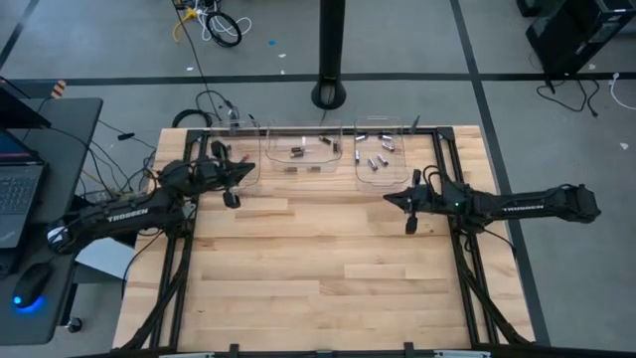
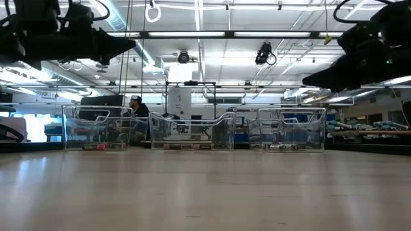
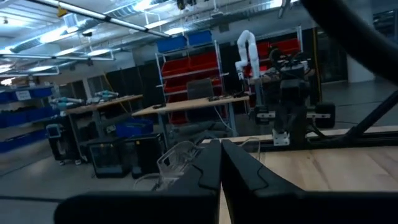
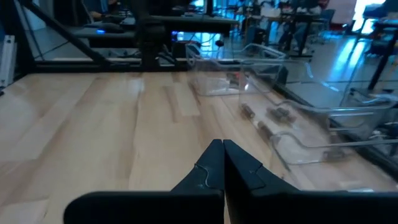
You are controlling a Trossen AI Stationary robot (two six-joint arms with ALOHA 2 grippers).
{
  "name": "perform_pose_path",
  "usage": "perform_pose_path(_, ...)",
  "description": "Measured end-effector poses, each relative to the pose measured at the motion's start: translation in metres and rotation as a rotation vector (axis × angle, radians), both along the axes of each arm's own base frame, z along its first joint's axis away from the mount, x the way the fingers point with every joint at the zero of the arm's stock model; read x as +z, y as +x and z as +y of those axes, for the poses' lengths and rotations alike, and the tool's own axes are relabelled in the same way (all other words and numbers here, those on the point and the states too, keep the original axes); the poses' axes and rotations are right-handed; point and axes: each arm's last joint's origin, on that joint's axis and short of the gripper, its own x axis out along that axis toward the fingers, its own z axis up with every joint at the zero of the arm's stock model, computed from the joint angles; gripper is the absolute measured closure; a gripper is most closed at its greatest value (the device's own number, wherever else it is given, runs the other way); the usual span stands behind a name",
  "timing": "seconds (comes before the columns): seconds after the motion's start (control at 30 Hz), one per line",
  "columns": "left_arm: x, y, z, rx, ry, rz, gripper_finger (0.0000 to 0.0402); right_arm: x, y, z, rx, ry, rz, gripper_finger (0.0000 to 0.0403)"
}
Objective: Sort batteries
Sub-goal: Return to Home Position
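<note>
Three clear bins stand in a row along the table's far edge: left [image 1: 235, 151], middle [image 1: 303, 154] and right [image 1: 383, 154]. Small batteries lie on the floors of the middle bin [image 1: 297, 152] and the right bin [image 1: 376, 161]; the right wrist view also shows batteries [image 4: 275, 114] in a bin. My left gripper [image 1: 249, 170] hovers shut just in front of the left bin, its tips [image 3: 221, 144] pointing toward the table's right. My right gripper [image 1: 389, 199] hovers shut in front of the right bin, pointing left over the bare wood [image 4: 222, 144]. Neither holds anything.
Black frame rails [image 1: 452, 239] run along the table's left and right sides. A laptop and a mouse [image 1: 32, 283] sit on a side desk at the left. Cables [image 1: 204, 104] lie behind the left bin. Open wood [image 1: 318, 268] fills the table's middle and near part.
</note>
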Motion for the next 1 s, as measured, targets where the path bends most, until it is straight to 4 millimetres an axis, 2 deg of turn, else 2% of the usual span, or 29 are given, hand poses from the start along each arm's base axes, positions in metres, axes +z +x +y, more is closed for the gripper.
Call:
perform_pose_path(0.4, -0.017, -0.022, -0.011, 0.067, -0.056, 0.071, 0.0385, -0.002, -0.021, 0.01, -0.054, -0.021, 0.019, 0.0398)
perform_pose_path(0.67, -0.011, -0.046, -0.027, 0.084, -0.029, -0.033, 0.0397, 0.004, -0.027, 0.017, -0.023, -0.048, -0.046, 0.0398)
perform_pose_path(0.8, -0.02, -0.042, -0.031, 0.059, -0.053, -0.009, 0.0398, 0.004, -0.026, 0.018, -0.043, -0.043, -0.045, 0.0398)
perform_pose_path(0.87, -0.028, -0.039, -0.032, 0.052, -0.053, -0.058, 0.0399, 0.004, -0.026, 0.018, -0.047, -0.036, -0.044, 0.0398)
perform_pose_path(1.0, -0.027, -0.037, -0.038, 0.033, -0.063, -0.079, 0.0399, 0.004, -0.026, 0.02, -0.038, -0.006, -0.047, 0.0398)
